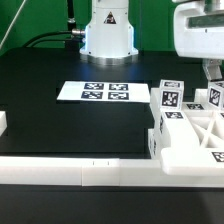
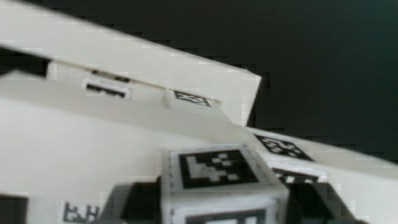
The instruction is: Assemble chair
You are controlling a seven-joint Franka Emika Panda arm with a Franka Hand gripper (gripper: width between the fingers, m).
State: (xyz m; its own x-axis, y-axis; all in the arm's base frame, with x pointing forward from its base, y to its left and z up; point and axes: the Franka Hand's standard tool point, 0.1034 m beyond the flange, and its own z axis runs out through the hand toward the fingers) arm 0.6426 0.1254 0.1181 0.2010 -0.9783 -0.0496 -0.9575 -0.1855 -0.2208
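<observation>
- A small white leg block (image 2: 222,180), tagged in black and white, is filling the near part of the wrist view, sitting between two dark fingers (image 2: 134,200).
- The claw (image 1: 212,75) is grasping this block, its jaws clenched partway around it; in the exterior view the claw is hanging at the exterior view's right edge, over the heap of parts.
- The other chair parts are clustering at the exterior view's right: an upright tagged block (image 1: 169,97), and a braced frame (image 1: 195,135) lying just beside it.
- A broad white slab (image 2: 125,110) is lying beneath the held block in the wrist view.
- A long white border rail (image 1: 70,172) is running along the near edge of the black table (image 1: 60,125).
- The marker board (image 1: 95,92) is lying flat near the table's middle, its right end close by the parts.
- The step in hand is probably setting a leg block at its seat on a larger part.
- The next move is likely opening the jaws to let go of the block.
</observation>
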